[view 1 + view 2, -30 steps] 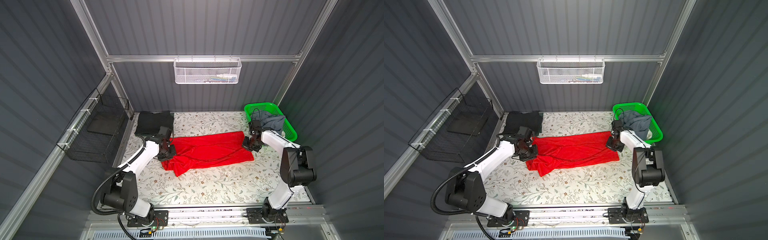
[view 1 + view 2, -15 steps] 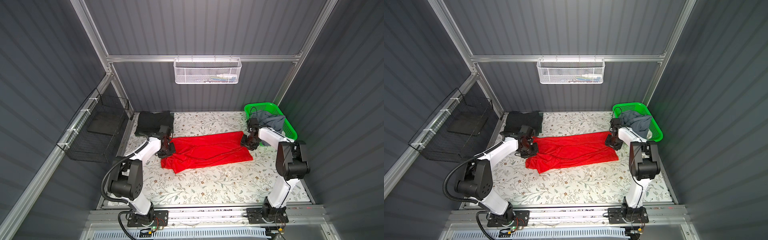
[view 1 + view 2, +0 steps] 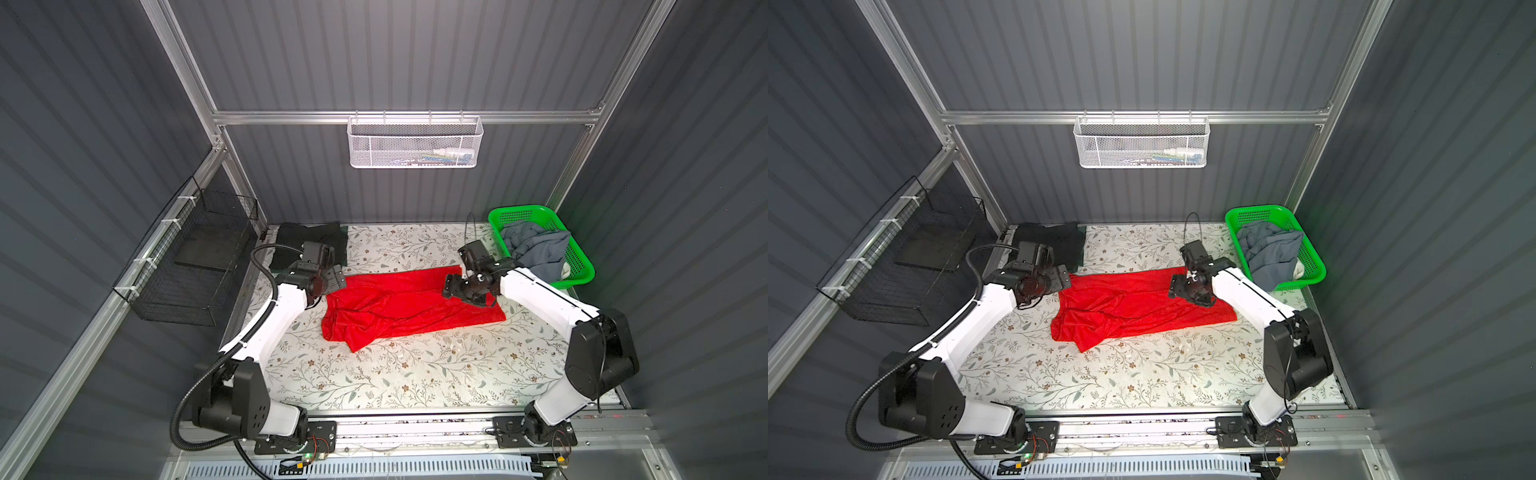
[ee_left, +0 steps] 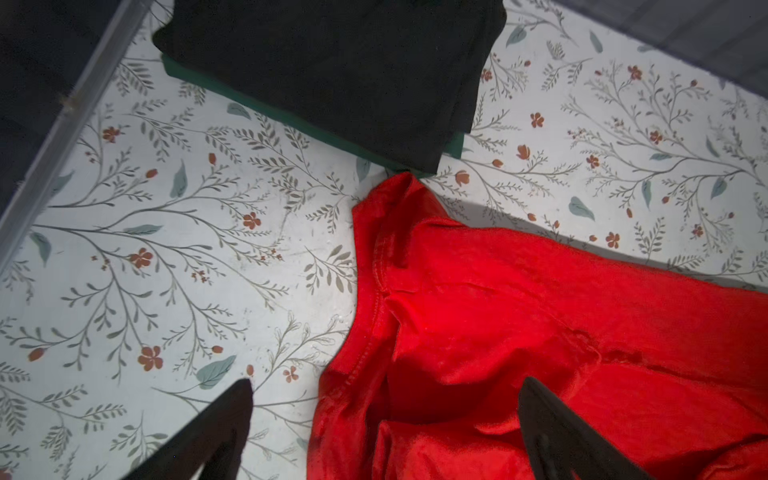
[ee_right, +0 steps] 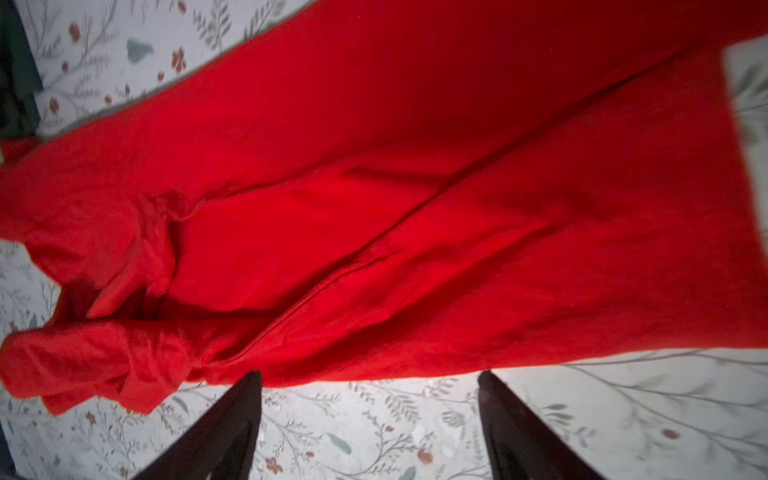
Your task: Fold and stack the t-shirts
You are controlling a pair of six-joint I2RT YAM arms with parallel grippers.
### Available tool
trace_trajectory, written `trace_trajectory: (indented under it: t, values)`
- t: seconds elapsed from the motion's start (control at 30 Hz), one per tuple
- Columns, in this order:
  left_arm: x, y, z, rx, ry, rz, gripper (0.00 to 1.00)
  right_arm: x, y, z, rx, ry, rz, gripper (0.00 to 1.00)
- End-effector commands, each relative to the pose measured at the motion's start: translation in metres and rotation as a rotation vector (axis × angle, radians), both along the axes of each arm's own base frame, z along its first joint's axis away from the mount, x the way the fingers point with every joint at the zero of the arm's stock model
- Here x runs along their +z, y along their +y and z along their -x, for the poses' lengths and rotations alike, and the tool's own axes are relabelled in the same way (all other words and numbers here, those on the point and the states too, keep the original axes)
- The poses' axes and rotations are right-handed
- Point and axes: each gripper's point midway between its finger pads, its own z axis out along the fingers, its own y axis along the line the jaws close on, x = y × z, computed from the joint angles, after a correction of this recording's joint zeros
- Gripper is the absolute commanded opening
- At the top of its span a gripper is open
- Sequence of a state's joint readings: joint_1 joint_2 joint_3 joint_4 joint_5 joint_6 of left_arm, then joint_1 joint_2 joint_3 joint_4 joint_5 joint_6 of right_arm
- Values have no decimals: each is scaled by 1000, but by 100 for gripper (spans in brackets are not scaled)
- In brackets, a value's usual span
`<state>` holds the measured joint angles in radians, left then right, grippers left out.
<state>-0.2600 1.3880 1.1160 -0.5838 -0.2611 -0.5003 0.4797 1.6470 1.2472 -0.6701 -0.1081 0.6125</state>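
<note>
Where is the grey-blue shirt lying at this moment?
In both top views the grey-blue shirt lies crumpled inside the green basket, at the far right corner of the table.

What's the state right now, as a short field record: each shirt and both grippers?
red t-shirt: lying on the table, rumpled at its left end
folded stack: black over dark green, back left corner
grey-blue t-shirt: crumpled in the green basket
left gripper: open, above the rumpled end
right gripper: open, above the other end
</note>
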Motion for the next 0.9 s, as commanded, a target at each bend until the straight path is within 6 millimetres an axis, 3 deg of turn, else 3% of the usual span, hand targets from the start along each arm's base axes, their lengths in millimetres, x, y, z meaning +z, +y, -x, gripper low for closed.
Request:
trace_trajectory:
  t: [0.0, 0.17, 0.37, 0.57, 0.73, 0.87]
  values:
    - [-7, 18, 17, 52, 13, -53, 100, -16, 49, 21, 101, 76, -76, 80]
    - [2, 26, 27, 88, -21, -49, 100, -30, 123, 48, 292, 134, -141, 74]
    - [22, 30, 30, 106, -75, -27, 100, -47, 186, 81, 474, 209, -156, 71]
    - [31, 28, 31, 106, -97, 0, 100, -60, 217, 102, 606, 270, -109, 68]
    - [38, 29, 35, 110, -120, 19, 100, -84, 228, 108, 636, 317, -70, 65]
    - [39, 29, 37, 104, -122, 21, 100, -104, 230, 108, 630, 344, -11, 55]
